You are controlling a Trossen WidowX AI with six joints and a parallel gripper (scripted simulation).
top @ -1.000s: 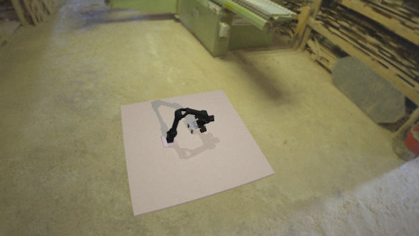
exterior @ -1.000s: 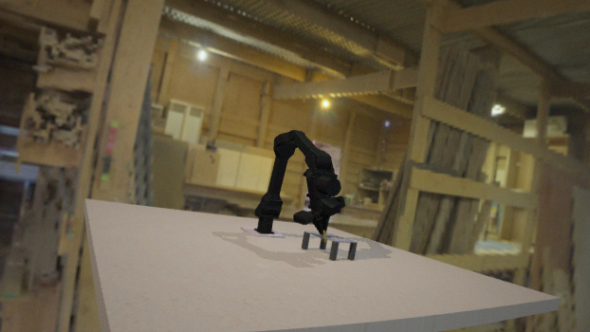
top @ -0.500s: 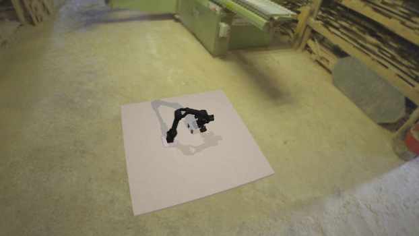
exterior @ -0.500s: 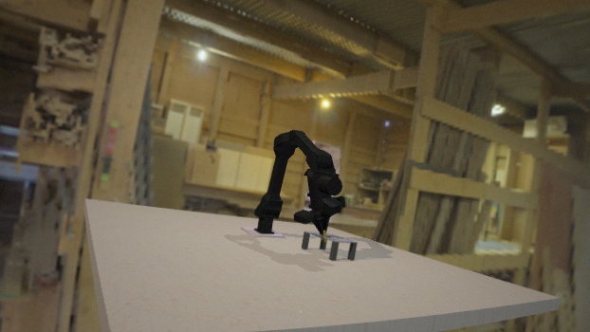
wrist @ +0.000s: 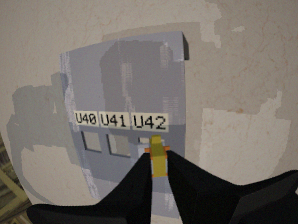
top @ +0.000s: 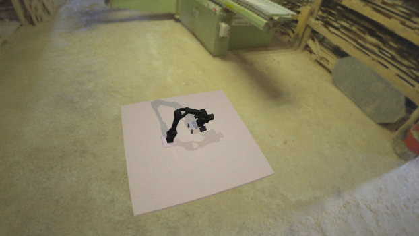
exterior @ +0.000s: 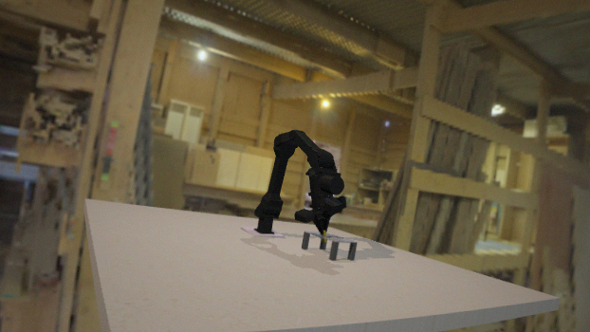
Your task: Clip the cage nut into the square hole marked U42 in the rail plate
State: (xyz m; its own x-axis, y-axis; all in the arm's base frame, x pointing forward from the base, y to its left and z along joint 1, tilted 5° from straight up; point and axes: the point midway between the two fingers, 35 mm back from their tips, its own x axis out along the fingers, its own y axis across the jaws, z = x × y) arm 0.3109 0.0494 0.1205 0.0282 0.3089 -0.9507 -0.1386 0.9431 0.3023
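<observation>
Desk [top: 202, 182] [exterior: 304, 289]: broad, pale pinkish slab, shadows of the arm falling across it.

Arm [top: 176, 119] [exterior: 281, 173]: one, black, six-jointed. Rises from a small pale base plate, lower section leaning slightly, elbow bent high; forearm slopes down and outward, the wrist end pointing steeply down over the rail plate.

Rail plate [top: 192, 125] [exterior: 350, 240] [wrist: 145, 75]: grey-blue, raised above the desk on short dark legs. Row of labels, U40, U41, U42, each beside a square hole.

Fingers [exterior: 323, 231]: black, tapered, angled inward to a narrow gap; clenched on the cage nut from both sides.

Cage nut [exterior: 324, 233] [wrist: 159, 167]: yellow, with orange bits at its sides, between the fingertips. It sits at the U42 hole [wrist: 143, 141], partly covering it in the wrist view; how deep its wings reach cannot be told.
</observation>
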